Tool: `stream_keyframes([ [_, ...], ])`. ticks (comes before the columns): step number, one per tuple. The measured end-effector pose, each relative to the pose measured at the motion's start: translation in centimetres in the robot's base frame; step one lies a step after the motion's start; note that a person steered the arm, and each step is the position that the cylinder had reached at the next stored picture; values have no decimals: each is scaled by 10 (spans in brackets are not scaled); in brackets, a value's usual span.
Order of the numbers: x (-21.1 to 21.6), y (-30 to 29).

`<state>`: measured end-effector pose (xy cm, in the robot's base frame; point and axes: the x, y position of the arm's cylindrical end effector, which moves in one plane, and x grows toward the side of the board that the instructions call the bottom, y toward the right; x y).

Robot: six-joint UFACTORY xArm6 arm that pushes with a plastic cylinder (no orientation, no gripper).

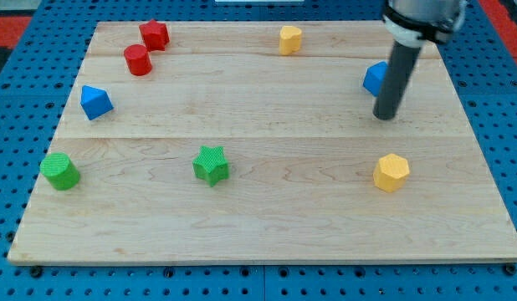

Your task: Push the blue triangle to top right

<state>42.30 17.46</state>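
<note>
Far blue block: it is sitting well to the view's left of my tip, almost level with it. Its peaked outline is looking triangle-like.
Near blue block: it is lying just up and to the view's left of my tip, with the rod crossing its right edge. Its shape is half hidden, so I cannot tell which blue one is the triangle. I am judging it to be the far one, as its outline is peaked.
Deciding relation: the near block is sitting on the top-left side of my tip, so I am standing below it rather than behind it for a push up and right.
Holding state: my tip is a plain rod that neither opens nor closes, and it is carrying nothing.
Yellow block: it is resting below my tip, well apart.
Bench: its top right corner is lying near, above and right of my tip.
</note>
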Motion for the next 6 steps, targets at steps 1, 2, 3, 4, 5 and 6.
stream_keyframes([
  [1,18,-124],
  [2,43,-289],
  [3,43,-419],
  [4,11,-456],
  [5,-41,-437],
  [6,-48,-421],
])
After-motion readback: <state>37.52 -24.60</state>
